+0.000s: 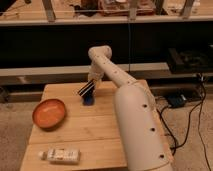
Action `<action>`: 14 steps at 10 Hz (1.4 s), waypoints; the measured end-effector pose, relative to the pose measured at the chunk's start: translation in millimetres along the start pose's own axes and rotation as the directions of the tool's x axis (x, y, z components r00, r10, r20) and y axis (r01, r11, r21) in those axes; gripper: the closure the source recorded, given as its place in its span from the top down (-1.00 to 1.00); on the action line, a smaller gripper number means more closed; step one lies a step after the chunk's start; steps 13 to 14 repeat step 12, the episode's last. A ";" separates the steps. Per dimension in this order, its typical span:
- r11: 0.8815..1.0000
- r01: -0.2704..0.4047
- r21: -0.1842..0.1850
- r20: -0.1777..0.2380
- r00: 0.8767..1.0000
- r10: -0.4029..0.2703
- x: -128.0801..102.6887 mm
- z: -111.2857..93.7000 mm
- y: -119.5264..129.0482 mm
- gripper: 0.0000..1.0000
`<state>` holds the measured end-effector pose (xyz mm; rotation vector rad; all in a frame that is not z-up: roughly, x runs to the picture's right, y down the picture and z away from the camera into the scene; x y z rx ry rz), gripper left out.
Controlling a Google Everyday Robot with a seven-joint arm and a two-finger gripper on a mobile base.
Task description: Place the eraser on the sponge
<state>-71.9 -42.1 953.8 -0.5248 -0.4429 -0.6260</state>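
Sponge (89,100), blue, lies on the wooden table (95,131) beneath the jaws, grip unclear, with dark shelving (60,45) behind.

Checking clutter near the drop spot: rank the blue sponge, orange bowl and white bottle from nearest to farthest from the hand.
The hand hangs over the table near its back middle.
1. Blue sponge, just below it.
2. Orange bowl, toward the view's left.
3. White bottle, lying at the front-left edge.
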 end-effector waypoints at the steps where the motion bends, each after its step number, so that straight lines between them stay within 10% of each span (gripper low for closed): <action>1: 1.000 0.008 -0.003 -0.001 1.000 -0.008 -0.7 0.2 0.3 -0.32; 6: 0.999 0.049 -0.017 -0.004 0.999 -0.049 0.3 -0.6 -0.6 0.13; 14: 0.994 0.100 -0.036 -0.006 0.995 -0.100 0.1 -3.4 0.7 0.17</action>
